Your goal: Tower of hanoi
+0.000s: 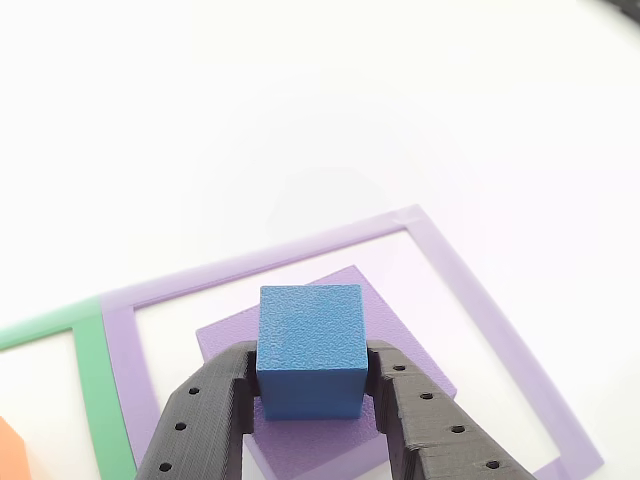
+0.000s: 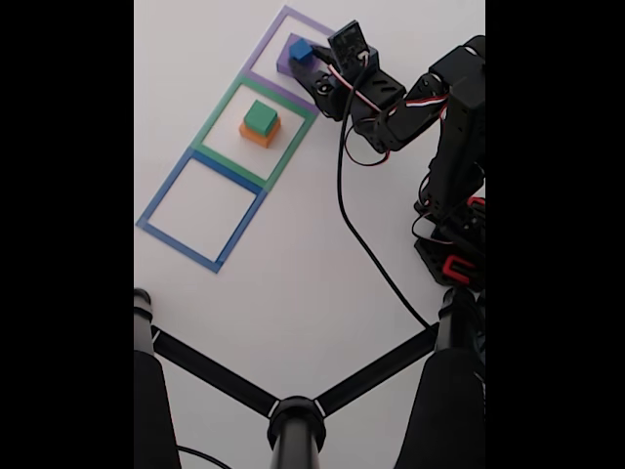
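Observation:
A blue cube (image 1: 310,345) sits between my gripper's (image 1: 312,378) black fingers (image 1: 215,410), which press on its two sides, so the gripper is shut on it. The cube is over the middle of the flat purple block (image 1: 400,325); I cannot tell whether it rests on it or hangs just above. In the fixed view the gripper (image 2: 304,55) holds the blue cube (image 2: 300,48) over the purple block (image 2: 284,57) at the top. A green block (image 2: 260,115) is stacked on an orange block (image 2: 258,135) further down. One corner of the orange block (image 1: 10,450) shows at the lower left.
Three tape squares lie in a row on the white table: purple (image 2: 289,12), green (image 2: 217,115) and blue (image 2: 162,198), the blue one holding nothing. The arm's base (image 2: 457,234) stands at the right with a black cable (image 2: 344,210). Black stand legs (image 2: 210,376) cross the bottom.

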Action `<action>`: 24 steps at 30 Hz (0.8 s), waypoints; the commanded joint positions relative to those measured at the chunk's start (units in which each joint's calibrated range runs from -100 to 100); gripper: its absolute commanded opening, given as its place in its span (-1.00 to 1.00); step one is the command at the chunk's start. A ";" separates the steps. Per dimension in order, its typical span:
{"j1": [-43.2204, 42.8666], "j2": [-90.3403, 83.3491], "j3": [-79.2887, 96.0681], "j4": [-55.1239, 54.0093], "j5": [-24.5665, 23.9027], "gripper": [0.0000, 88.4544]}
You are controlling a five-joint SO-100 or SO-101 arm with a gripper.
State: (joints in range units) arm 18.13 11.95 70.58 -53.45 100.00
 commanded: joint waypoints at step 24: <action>-5.51 -51.29 -24.20 92.67 0.00 -0.90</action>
State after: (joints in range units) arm 13.55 -32.80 58.57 16.85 100.00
